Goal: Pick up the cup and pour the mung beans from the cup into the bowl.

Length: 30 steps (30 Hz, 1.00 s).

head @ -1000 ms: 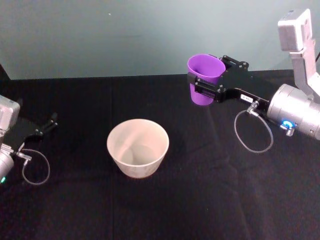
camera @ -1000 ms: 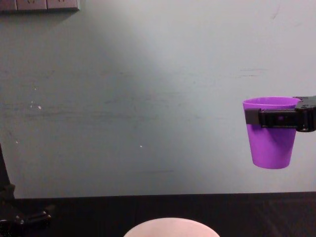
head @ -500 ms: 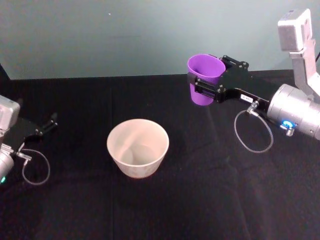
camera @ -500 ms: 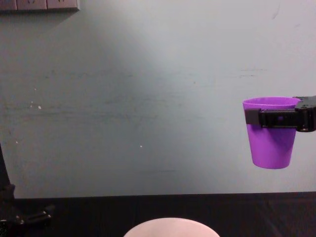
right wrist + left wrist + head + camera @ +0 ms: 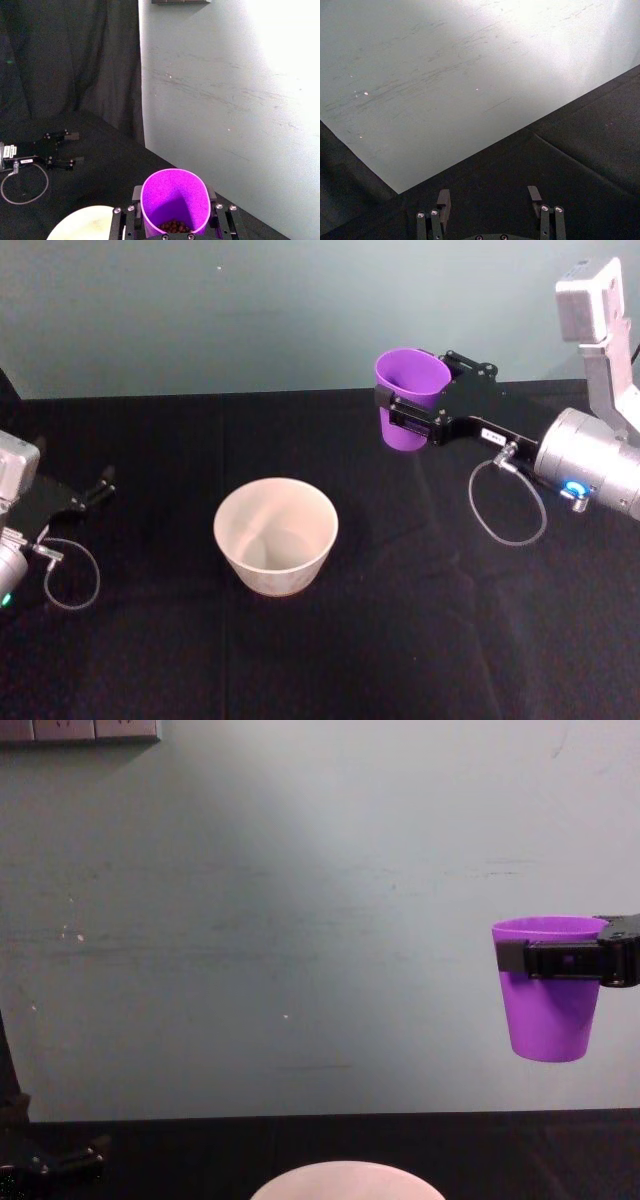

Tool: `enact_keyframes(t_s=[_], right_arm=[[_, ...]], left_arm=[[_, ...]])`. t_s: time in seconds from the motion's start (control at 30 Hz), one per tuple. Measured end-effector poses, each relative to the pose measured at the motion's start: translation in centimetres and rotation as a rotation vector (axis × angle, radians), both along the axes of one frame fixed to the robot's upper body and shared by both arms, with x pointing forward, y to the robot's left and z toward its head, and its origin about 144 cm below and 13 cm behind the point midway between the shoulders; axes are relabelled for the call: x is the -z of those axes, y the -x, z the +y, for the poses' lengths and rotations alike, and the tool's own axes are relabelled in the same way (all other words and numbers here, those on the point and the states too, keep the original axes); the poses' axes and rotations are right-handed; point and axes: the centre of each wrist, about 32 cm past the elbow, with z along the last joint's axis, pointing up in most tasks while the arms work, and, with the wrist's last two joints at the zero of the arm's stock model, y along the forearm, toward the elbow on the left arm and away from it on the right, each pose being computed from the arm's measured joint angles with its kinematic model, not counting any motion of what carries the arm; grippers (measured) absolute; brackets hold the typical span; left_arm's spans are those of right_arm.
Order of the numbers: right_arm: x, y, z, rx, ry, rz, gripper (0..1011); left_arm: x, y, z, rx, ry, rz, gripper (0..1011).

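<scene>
Two grippers are over the black table [image 5: 400, 620], and one of them carries something. The right gripper [image 5: 405, 412] reaches in from the right side and is closed on the cup [image 5: 410, 380]. Its black fingers press on the two sides of the purple wall a little under the rim.

The cup is upright and in the air, with its base clear of the table. In the chest view the cup [image 5: 548, 1020] hangs at the right, in front of the pale wall [image 5: 250, 920], and the right gripper [image 5: 565, 960] makes a dark band across its upper part. In the right wrist view the cup [image 5: 172, 197] is seen from above, and the mung beans [image 5: 174, 226] lie at its bottom as a small brownish heap.

The bowl [image 5: 270, 575] stands on the table near the middle, to the left of the cup and closer to the robot, well apart from it. Its pale rim [image 5: 345, 1175] shows at the lower edge of the chest view, and part of the bowl [image 5: 82, 222] shows in the right wrist view.

The left gripper [image 5: 105, 485] rests low at the left edge of the table, far from the bowl. In the left wrist view the left gripper [image 5: 489, 197] has its two fingers wide apart with nothing between them. It also appears far off in the right wrist view [image 5: 72, 147].
</scene>
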Motion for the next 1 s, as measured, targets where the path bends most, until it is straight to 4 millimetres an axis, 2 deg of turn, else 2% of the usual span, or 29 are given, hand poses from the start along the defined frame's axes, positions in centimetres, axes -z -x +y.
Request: enact_keyframes(t_s=[1.0], right_arm=[[0.0, 0.0, 0.0, 0.0, 0.0, 0.0, 722]], left_arm=[[0.0, 0.0, 0.0, 0.0, 0.0, 0.0, 1000]])
